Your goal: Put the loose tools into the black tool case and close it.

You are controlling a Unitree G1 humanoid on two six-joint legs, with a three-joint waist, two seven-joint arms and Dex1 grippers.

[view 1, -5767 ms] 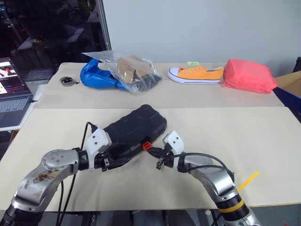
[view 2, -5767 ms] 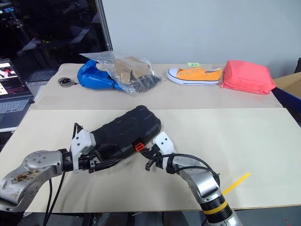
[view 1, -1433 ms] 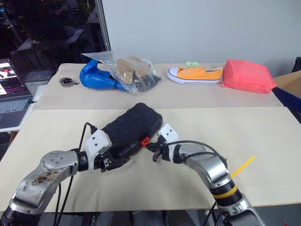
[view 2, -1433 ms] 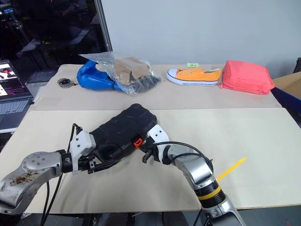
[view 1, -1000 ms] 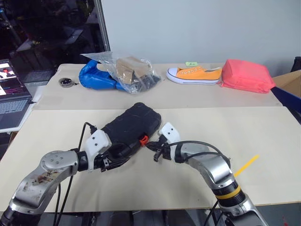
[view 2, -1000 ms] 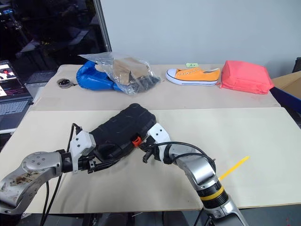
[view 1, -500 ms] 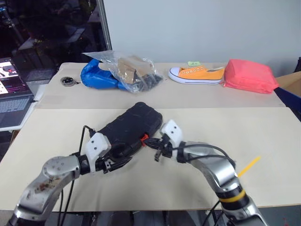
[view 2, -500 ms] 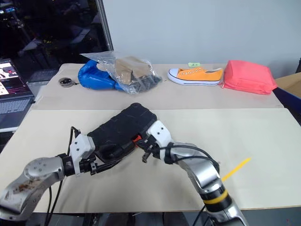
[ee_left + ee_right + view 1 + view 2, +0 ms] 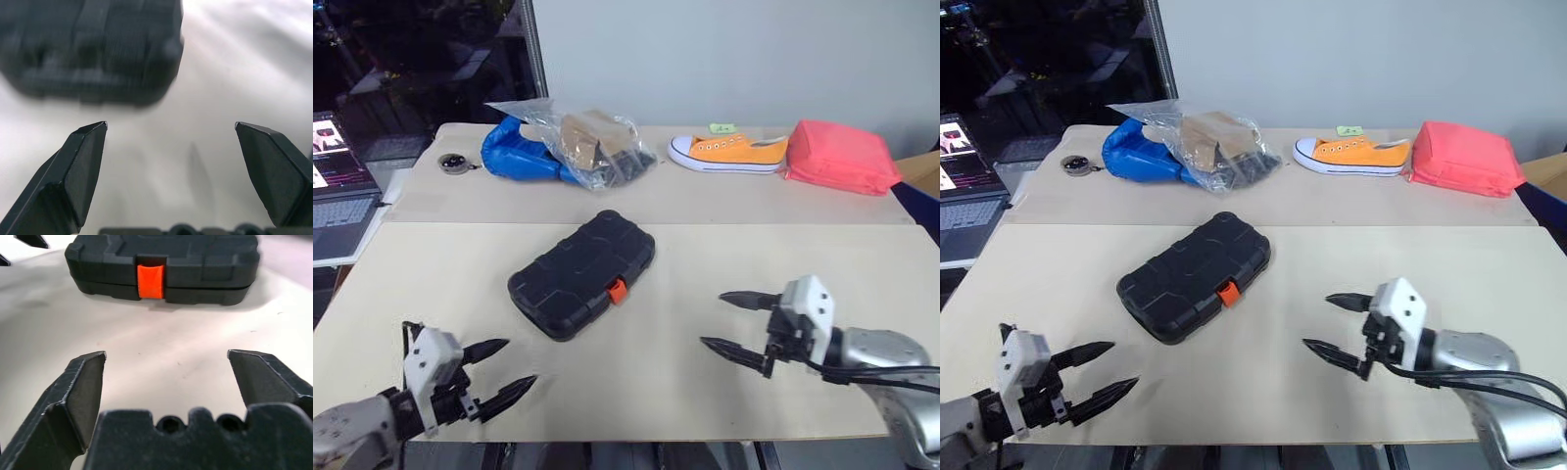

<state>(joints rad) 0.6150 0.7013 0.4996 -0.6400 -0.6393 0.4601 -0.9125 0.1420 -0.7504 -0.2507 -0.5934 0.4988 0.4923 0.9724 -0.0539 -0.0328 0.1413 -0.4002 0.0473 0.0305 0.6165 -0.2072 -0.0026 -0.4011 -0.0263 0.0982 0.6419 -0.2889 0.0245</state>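
Note:
The black tool case (image 9: 582, 274) lies shut and flat on the near table, its orange latch (image 9: 618, 290) facing me. My left gripper (image 9: 521, 361) is open and empty near the front left edge, well clear of the case. My right gripper (image 9: 713, 318) is open and empty to the right of the case, pointing toward it. In the right wrist view the case (image 9: 161, 264) and latch (image 9: 150, 281) sit ahead of the spread fingers (image 9: 80, 382). The left wrist view shows a blurred end of the case (image 9: 93, 49) beyond its open fingers (image 9: 83, 156). The loose tools are out of view.
On the far table lie a clear bag over a blue bundle (image 9: 563, 147), an orange sneaker (image 9: 729, 154), a pink-red pouch (image 9: 842, 157) and a small round object (image 9: 453, 162). A laptop (image 9: 337, 191) sits off the left edge. A seam runs between the two tables.
Both grippers have drawn back from the case toward me and outward. The right gripper, shut at the latch before, now stands open; the left has opened wider. The case stays shut.

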